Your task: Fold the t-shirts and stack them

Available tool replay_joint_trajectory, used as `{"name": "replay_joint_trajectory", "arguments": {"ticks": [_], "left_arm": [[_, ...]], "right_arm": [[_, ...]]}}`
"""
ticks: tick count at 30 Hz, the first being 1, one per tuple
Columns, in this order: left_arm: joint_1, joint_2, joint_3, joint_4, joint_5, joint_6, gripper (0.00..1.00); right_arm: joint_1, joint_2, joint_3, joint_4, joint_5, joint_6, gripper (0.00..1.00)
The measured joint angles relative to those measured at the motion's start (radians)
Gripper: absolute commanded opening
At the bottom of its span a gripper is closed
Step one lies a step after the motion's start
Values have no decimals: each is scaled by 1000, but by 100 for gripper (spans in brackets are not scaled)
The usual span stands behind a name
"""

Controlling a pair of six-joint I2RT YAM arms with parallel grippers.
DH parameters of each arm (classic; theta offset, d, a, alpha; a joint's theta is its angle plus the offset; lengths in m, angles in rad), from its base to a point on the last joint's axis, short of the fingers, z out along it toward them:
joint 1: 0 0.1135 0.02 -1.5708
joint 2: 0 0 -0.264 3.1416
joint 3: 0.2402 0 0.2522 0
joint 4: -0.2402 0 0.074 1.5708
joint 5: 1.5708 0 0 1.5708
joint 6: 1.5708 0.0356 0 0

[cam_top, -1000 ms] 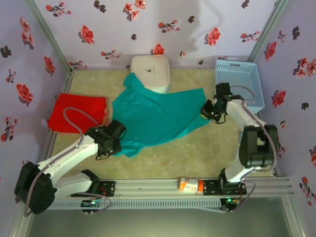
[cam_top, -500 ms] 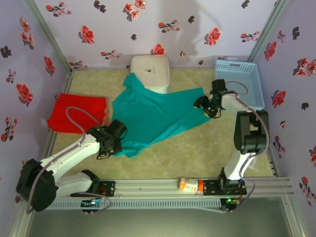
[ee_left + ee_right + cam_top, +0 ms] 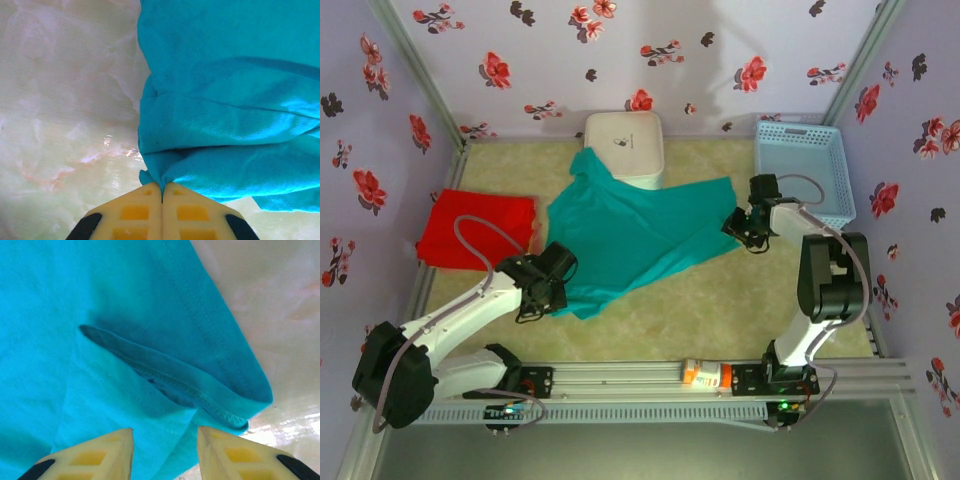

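Teal tee (image 3: 640,235): mid-frame on table (image 3: 720,300), long axis lower left to upper right. Left pincer (image 3: 161,192): pressed together, pinching its lower-left hem. Right pincer (image 3: 165,432): spread over the lower-right corner, seemingly not gripping. Red tee (image 3: 480,230): far left, nearer left arm.

We're pretty sure this is a lab test booth dressed up like a home. Floral wallpaper panels (image 3: 650,60) on aluminium posts (image 3: 420,75) box in our marble-look table (image 3: 720,300).
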Motion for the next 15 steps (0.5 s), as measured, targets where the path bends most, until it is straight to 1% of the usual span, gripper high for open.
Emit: {"name": "replay_joint_trajectory", "arguments": {"ticks": [9, 12, 15], "left_arm": [[0, -15, -10, 3, 7, 0, 0], [0, -15, -10, 3, 7, 0, 0], [0, -15, -10, 3, 7, 0, 0]], "right_arm": [[0, 44, 0, 38, -19, 7, 36], [0, 45, 0, 42, -21, 9, 31], [0, 45, 0, 49, -23, 13, 22]]}}
